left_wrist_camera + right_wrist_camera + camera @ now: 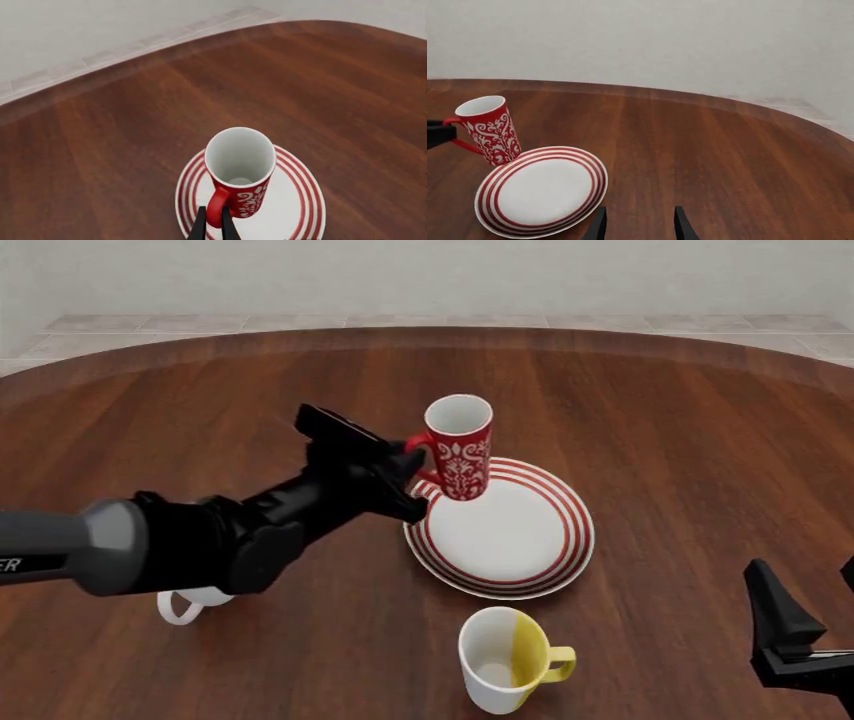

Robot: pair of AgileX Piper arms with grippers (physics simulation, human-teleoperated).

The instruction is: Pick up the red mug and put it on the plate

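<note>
The red mug (461, 450) with a white pattern is tilted slightly over the far left rim of the plate (514, 540). I cannot tell if its base touches the plate. My left gripper (411, 468) is shut on the mug's red handle (215, 202), its two fingers (199, 227) pinching it. The left wrist view looks down into the mug's white inside (240, 157), with the plate (293, 210) below. The right wrist view shows the mug (490, 130) at the plate's (544, 192) rim. My right gripper (814, 605) is open and empty at the near right, also seen in the right wrist view (639, 227).
A white-and-yellow mug (505, 658) stands near the front, just in front of the plate. A white mug (184, 606) is mostly hidden under my left arm. The round wooden table's far edge (441, 335) borders a tiled floor.
</note>
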